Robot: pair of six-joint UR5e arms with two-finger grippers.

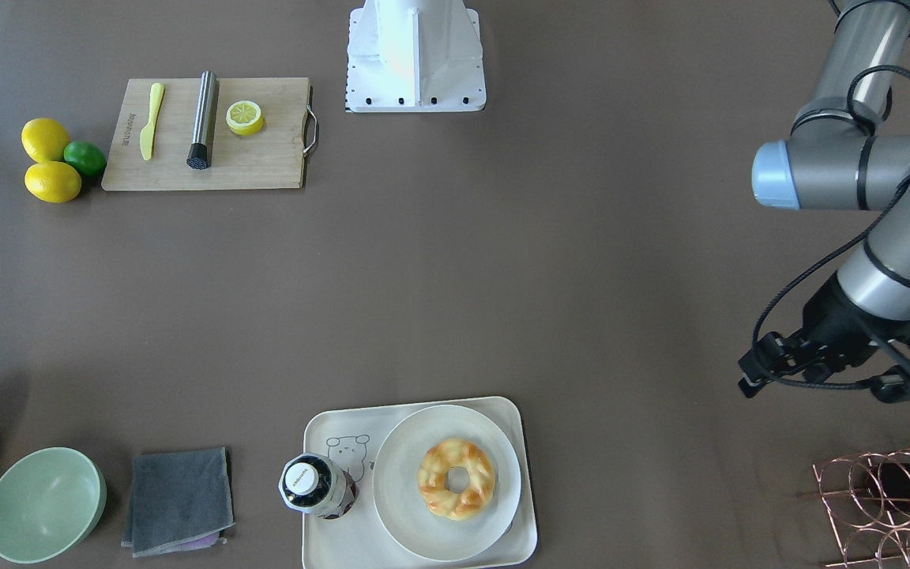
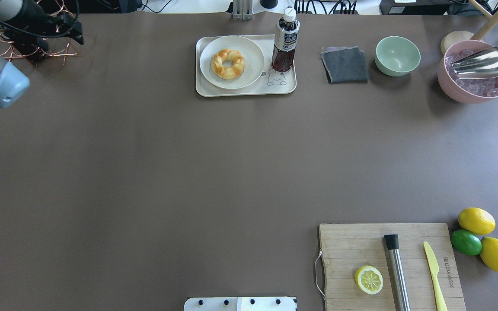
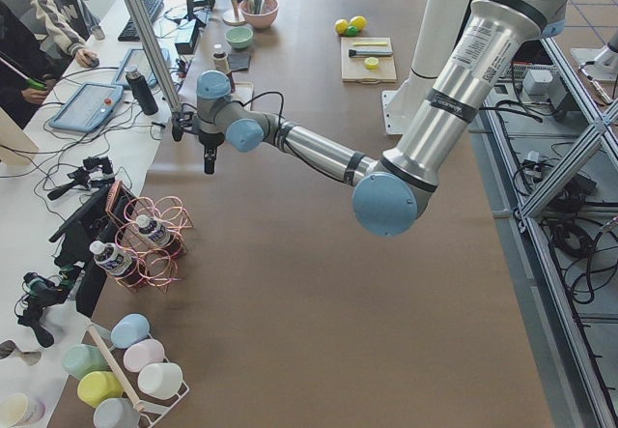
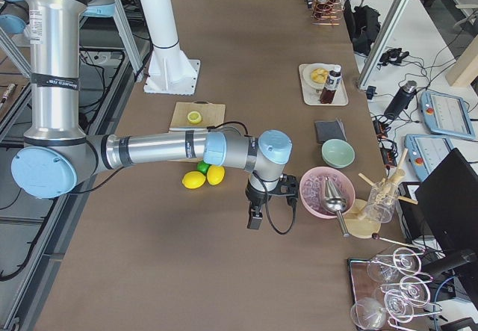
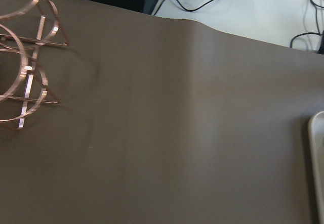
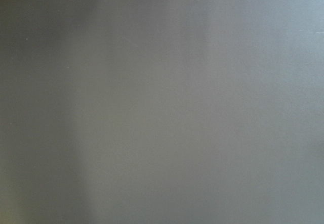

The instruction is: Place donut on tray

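The donut [image 1: 456,478] [image 2: 228,63], a golden twisted ring, lies on a round off-white plate [image 1: 423,525] [image 2: 251,52]. The plate sits on the cream tray [image 1: 329,541] [image 2: 285,87] with the bear drawing. A brown drink bottle [image 1: 317,484] [image 2: 284,41] stands on the same tray. My left gripper [image 1: 826,371] [image 2: 37,30] hovers by the copper rack, far from the tray; I cannot tell if it is open or shut. The tray's rim [image 5: 316,168] shows in the left wrist view. My right gripper [image 4: 254,215] shows only in the exterior right view, near the pink bowl; its state is unclear.
A copper wire bottle rack [image 1: 881,506] [image 2: 15,47] stands beside my left gripper. A grey cloth [image 2: 345,65], a green bowl [image 2: 397,55] and a pink bowl [image 2: 476,80] with a metal scoop line the far edge. A cutting board [image 2: 361,246] carries a lemon half, knife and metal rod.
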